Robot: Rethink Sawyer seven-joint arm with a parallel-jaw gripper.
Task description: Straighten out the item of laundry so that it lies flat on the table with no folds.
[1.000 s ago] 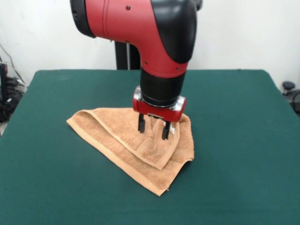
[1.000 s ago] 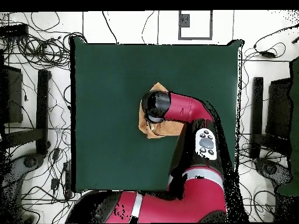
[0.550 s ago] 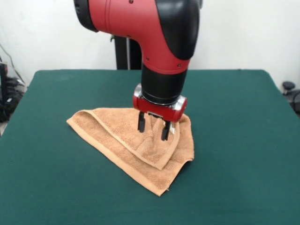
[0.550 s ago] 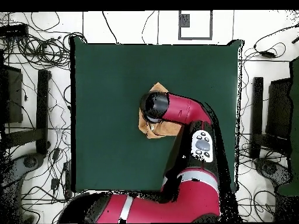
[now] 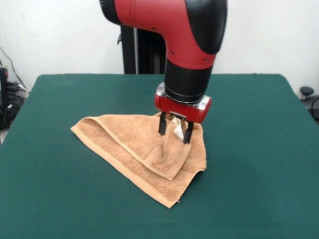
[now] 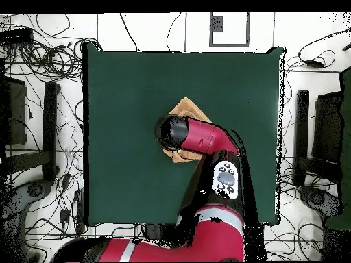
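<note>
Green table (image 5: 259, 164) is spread wide; the folded towel (image 5: 134, 149) is seen mid-table, below and mostly to one side of the gripper (image 5: 174, 133), whose parted fingers grip nothing.

Since the earlier pictures the gripper (image 5: 175, 131) has shifted toward the front view's right along the towel (image 5: 134, 149), its fingers (image 5: 162, 125) spread as before, and now a small whitish tag (image 5: 177, 131) shows between them. The towel's fold beneath looks unchanged.
</note>
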